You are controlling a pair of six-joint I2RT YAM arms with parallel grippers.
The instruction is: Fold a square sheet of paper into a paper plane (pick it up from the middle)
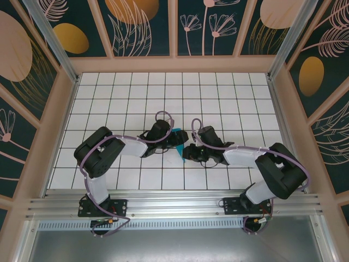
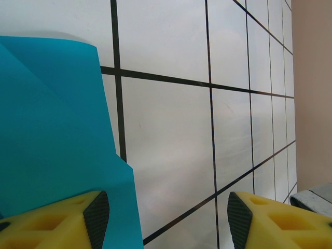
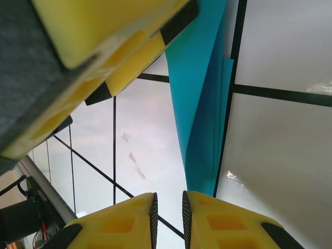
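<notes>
- We see the blue paper (image 2: pixel 52 145) lying on the white table (image 2: pixel 171 145) with black lines. It is about in the middle of the table, well away from the walls.
- The paper is folded. A slanted crease runs across it, and a few layers sit stacked along one edge.
- From above, the paper lies between the two arms. They cover much of it, so just a little blue peeks out.
- The left gripper (image 2: pixel 163 222) is on the left side of the paper. Its two yellow fingers stand wide apart, and between them we see a strip of the paper and table.
- One of its fingers (image 2: pixel 67 223) is over the edge of the paper. We cannot tell if it presses on the paper or hangs above it. The other finger is over bare table, apart from the paper.
- The right gripper (image 3: pixel 169 218) is on the right side of the paper, a bit nearer to the arm bases. Its fingers are very close together, with just a thin gap. We see nothing in that gap.
- The thin end of the paper runs up to one of the right gripper's fingers (image 3: pixel 233 225). It is beside the gap, not in it. We cannot tell if the finger touches the paper.
- The two grippers are near each other. From the right wrist we see the left gripper's yellow fingers just beside the paper's edge.
</notes>
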